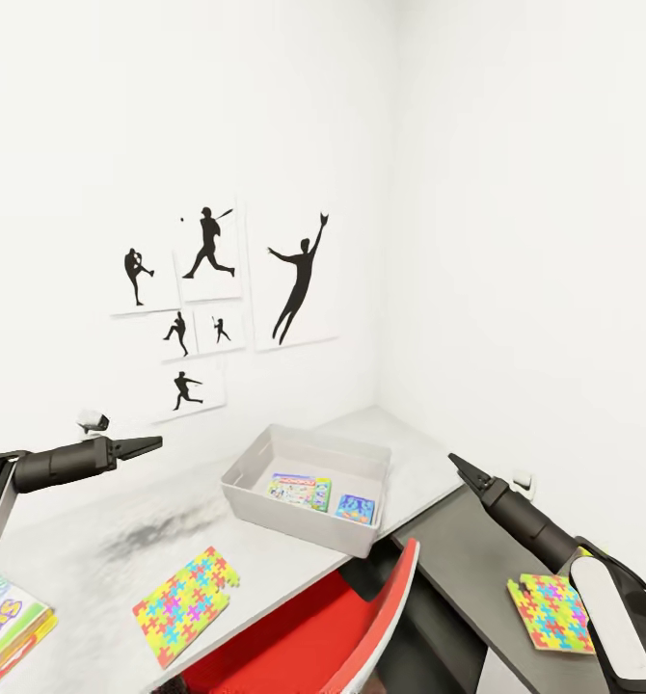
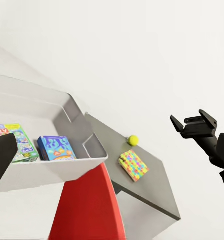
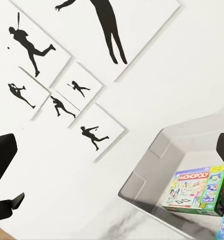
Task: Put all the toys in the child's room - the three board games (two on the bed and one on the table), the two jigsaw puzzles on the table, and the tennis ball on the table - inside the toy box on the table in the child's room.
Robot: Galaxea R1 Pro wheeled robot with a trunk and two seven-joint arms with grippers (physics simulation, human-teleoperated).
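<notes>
Two board games lie in the toy box [image 1: 265, 461]; the rest sit out on the counter [image 1: 92, 559].

At centre frame we see the white-green game [image 1: 300, 491] and blue game [image 1: 355, 507] inside the box. One jigsaw puzzle [image 1: 186, 603] lies lower left of it, another [image 1: 551, 613] at lower right, a third game [image 1: 5, 625] at the far lower left edge. Our left tool [image 1: 148, 444] and right tool [image 1: 457, 465] both hover open, holding nothing. The tennis ball [image 2: 133, 140] rests near a puzzle.

Toy box [image 1: 362, 463] holding two board games [image 1: 300, 491], puzzles [image 1: 186, 602] (two) on table [image 1: 101, 559]
</notes>
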